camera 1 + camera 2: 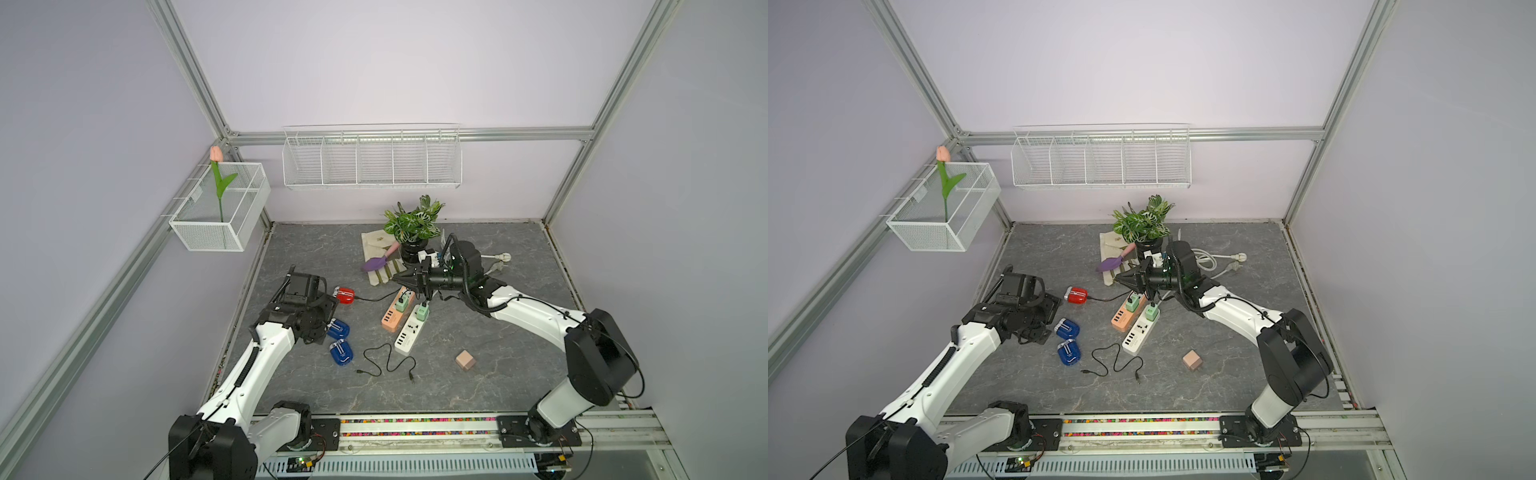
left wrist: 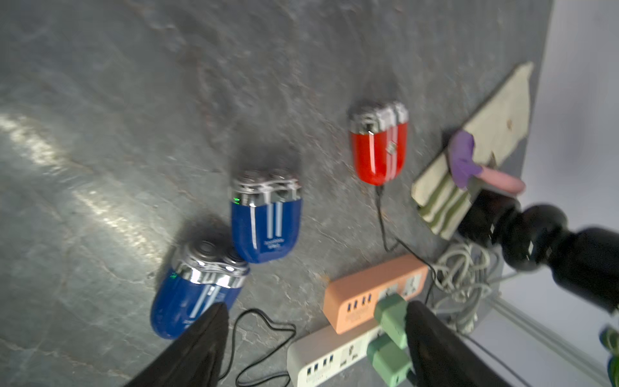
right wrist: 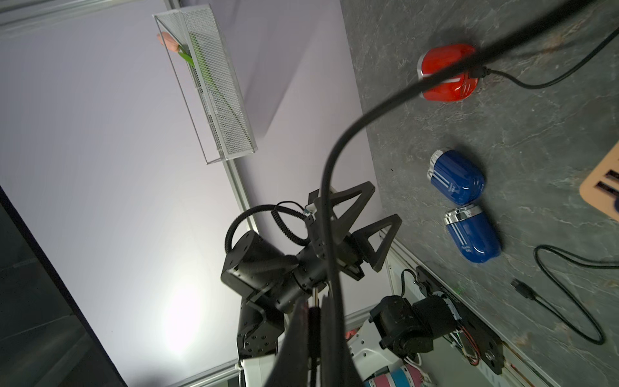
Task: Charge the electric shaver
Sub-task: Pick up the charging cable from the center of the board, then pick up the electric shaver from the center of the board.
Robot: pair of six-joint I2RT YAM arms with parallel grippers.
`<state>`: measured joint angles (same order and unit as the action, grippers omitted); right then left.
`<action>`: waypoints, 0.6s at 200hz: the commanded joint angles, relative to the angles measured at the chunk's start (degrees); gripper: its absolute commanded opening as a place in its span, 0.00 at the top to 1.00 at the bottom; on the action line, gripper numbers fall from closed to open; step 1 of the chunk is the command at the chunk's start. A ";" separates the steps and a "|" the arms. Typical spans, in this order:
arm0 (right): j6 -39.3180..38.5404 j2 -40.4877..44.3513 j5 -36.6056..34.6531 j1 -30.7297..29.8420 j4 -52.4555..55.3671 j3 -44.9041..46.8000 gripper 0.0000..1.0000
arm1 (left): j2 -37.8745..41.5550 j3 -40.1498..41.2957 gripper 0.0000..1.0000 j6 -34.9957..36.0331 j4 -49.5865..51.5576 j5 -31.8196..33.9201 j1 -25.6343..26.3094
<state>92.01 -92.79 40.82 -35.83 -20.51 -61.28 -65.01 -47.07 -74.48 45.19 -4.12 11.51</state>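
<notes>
Left end effector (image 2: 316, 306) agape; glossy red shaver (image 2: 380, 147)

A potted plant (image 1: 412, 226) stands at the back beside a pale cloth (image 1: 376, 245) on which a purple trowel (image 1: 374, 262) lies. A wooden cube (image 1: 465, 360) sits apart, nearer the front. On the walls hang a compartmented wire rack (image 1: 370, 166) and a wire basket (image 1: 208, 235) holding a tulip (image 1: 216, 154).
</notes>
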 commanded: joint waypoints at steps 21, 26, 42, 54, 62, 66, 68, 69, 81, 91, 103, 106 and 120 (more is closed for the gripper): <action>-2.80 0.34 3.45 1.02 0.91 -0.76 0.93 | -14.02 -5.98 0.11 7.29 4.08 2.08 -0.65; -2.81 0.21 3.58 1.08 0.85 -0.94 0.93 | -16.05 -6.99 0.12 8.26 4.81 1.89 -0.61; -2.62 -0.07 3.94 1.33 0.65 -1.13 0.93 | -20.92 -8.56 0.26 8.47 7.35 2.43 -0.61; -2.27 -0.24 4.05 1.39 0.23 -1.06 0.93 | -22.50 -7.58 0.27 8.09 5.05 1.25 -0.53; -2.06 -0.35 4.09 1.53 -0.12 -1.04 0.93 | -23.08 -6.94 0.27 7.37 3.28 0.56 -0.44; -1.91 -0.41 4.09 1.63 -0.29 -0.98 0.93 | -23.22 -6.67 0.27 7.06 2.65 0.44 -0.31; -1.87 -0.42 4.16 1.64 -0.35 -0.96 0.93 | -23.40 -6.62 0.26 6.87 2.39 0.47 -0.27; -1.85 -0.40 4.17 1.64 -0.38 -0.95 0.93 | -23.45 -6.58 0.26 6.79 2.24 0.50 -0.22; -1.64 -0.45 4.09 1.72 -0.62 -0.95 0.93 | -24.56 -6.90 0.23 6.50 1.49 0.69 0.24; -1.40 -0.46 4.09 1.80 -0.99 -0.88 0.93 | -25.62 -7.28 0.22 6.45 1.26 0.69 0.74; -1.05 -0.63 4.06 1.90 -1.36 -0.86 0.93 | -26.94 -7.58 0.21 6.48 1.10 1.02 1.35; -0.95 -0.64 4.04 1.88 -1.37 -0.90 0.93 | -27.18 -7.45 0.21 6.53 0.93 1.04 1.47; -0.80 -0.72 3.93 1.96 -1.50 -0.86 0.93 | -28.57 -7.35 0.21 6.48 0.03 0.85 1.97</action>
<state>90.52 -92.84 43.81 -34.24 -19.51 -61.39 -91.22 -53.84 -68.34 46.19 -3.49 12.49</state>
